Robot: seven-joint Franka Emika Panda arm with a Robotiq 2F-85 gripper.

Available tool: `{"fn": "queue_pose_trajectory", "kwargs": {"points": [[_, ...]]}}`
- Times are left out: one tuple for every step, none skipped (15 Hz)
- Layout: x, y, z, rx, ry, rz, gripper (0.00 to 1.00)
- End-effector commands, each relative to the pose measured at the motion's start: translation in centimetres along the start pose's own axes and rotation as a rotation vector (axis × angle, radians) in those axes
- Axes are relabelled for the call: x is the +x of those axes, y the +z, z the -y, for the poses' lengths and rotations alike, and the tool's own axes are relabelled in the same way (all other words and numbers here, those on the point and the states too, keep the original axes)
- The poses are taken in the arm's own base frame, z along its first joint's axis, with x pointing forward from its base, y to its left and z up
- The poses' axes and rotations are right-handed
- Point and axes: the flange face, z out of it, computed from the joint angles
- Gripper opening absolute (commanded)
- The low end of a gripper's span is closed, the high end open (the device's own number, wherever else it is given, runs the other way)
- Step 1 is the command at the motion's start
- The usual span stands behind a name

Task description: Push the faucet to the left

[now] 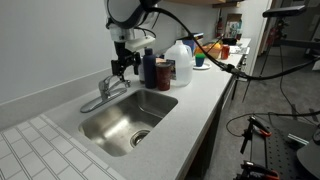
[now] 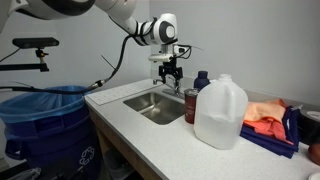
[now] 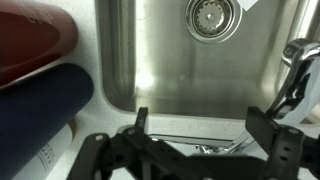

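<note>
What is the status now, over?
Pincer open, hovering over faucet. Faucet not gripped. Bottles close beside pincer, may obstruct.

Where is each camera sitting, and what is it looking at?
In an exterior view, the camera sits above the counter's tiled end, looking along it at the sink and faucet; the arm and gripper show.
In an exterior view, it stands before the counter by a blue bin, facing the sink; the arm crosses the picture's top left.
Wrist view: on the wrist, looking down into the sink; the open gripper's fingers show at the bottom.
All three share the sink; both exterior views, the white jug.
</note>
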Motion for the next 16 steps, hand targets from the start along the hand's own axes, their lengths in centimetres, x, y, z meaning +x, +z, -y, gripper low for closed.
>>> {"fn": "queue_pose_trajectory", "kwargs": {"points": [[0.8,-0.8,3.8,0.050,-0.039,-0.008,1.00],[0.9,-0.9,4.3,0.055,-0.042,-0.014,1.00],[1.0,-1.0,4.8,0.057,-0.044,-0.019,1.00],[1.1,-1.0,5.1,0.062,-0.046,-0.026,1.00],[1.3,-1.1,5.5,0.065,-0.047,-0.032,1.00],[1.5,-1.2,5.9,0.068,-0.047,-0.039,1.00],[1.6,-1.3,6.2,0.071,-0.046,-0.043,1.00],[1.8,-1.4,6.6,0.078,-0.043,-0.046,1.00],[2.0,-1.4,7.0,0.083,-0.041,-0.051,1.00],[2.2,-1.4,7.4,0.091,-0.040,-0.053,1.00],[2.4,-1.5,7.8,0.094,-0.039,-0.058,1.00],[2.6,-1.5,8.2,0.099,-0.038,-0.062,1.00],[2.8,-1.5,8.5,0.102,-0.036,-0.068,1.00],[3.0,-1.6,9.0,0.103,-0.035,-0.075,1.00],[3.3,-1.7,9.3,0.107,-0.034,-0.080,1.00],[3.5,-1.8,9.7,0.111,-0.031,-0.084,1.00]]}}
